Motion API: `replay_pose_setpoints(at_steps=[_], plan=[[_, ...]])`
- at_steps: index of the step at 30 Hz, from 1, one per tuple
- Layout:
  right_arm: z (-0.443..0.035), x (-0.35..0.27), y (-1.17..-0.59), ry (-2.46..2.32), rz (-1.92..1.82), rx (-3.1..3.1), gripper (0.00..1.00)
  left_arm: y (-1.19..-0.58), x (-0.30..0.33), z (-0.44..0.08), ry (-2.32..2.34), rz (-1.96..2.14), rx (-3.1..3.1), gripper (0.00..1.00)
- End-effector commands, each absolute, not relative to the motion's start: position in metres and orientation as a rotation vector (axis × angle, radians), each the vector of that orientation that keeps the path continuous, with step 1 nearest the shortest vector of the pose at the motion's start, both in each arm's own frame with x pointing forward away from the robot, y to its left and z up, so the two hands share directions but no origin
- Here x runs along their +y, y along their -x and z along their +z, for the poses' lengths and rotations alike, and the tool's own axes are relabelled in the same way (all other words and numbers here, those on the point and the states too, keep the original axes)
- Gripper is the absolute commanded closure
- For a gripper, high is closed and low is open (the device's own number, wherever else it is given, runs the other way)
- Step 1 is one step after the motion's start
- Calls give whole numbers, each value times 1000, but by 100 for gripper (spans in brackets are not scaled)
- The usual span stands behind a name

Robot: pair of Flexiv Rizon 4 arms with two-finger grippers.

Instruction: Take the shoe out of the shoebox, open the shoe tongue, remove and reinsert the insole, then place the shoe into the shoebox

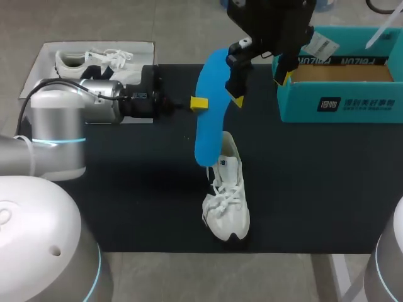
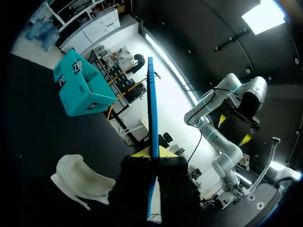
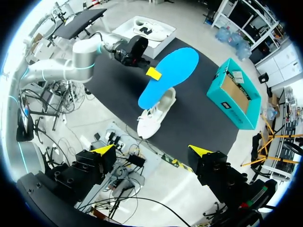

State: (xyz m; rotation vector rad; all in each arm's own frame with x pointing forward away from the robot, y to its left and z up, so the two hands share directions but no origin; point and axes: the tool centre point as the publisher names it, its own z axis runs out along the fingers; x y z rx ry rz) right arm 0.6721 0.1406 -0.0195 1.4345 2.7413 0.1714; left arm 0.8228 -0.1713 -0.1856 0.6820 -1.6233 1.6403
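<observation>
Left gripper (image 1: 199,103) is clamped on the blue insole (image 1: 206,139), with the fingers pinching one long edge at about mid-length. The left wrist view shows the insole edge-on, as a thin blue line running straight out between the fingers (image 2: 142,153).

The insole is off the mat. Its long axis runs roughly far-to-near and is slightly bowed. The broader end is up, level with the shoebox (image 1: 340,104) and off its left side. The narrower end is down at the shoe's collar, and I can't tell whether it touches there.

The shoe (image 1: 228,201) is out of the shoebox and sits upright on its sole on the black mat (image 1: 315,189), laces up. It is left of the shoebox and nearer the robot, well apart from it. Its long axis runs far-to-near too, with the toe pointing at the robot's edge of the mat and the heel towards the far side.

Right gripper (image 1: 261,88) is high above the mat, just off the shoebox's left end. Its fingers are spread wide with nothing between them. The right wrist view shows the same: both yellow fingertips (image 3: 102,150) are apart, and the insole (image 3: 173,71), shoe (image 3: 154,118) and shoebox (image 3: 226,109) lie far below.

The shoebox is open, with its brown inside showing.

A white tray (image 1: 44,56) sits well left of the shoebox, at the mat's far corner. A second white shoe (image 1: 94,61) lies in it, long axis crosswise.
</observation>
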Motion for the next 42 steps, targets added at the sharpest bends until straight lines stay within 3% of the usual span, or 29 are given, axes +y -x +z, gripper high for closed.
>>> replay_pose_setpoints(at_steps=[1, 13, 42], plan=[[-20, 140, -673, -1435, 172, 2743, 0, -795, -150, -175, -398, 1937, -1796, 100], [-20, 140, -673, -1435, 172, 2743, 0, -766, -143, -166, 68, 2258, -1812, 100], [-20, 140, -673, -1435, 172, 2743, 0, -772, -149, -177, 4, 2185, -1875, 100]])
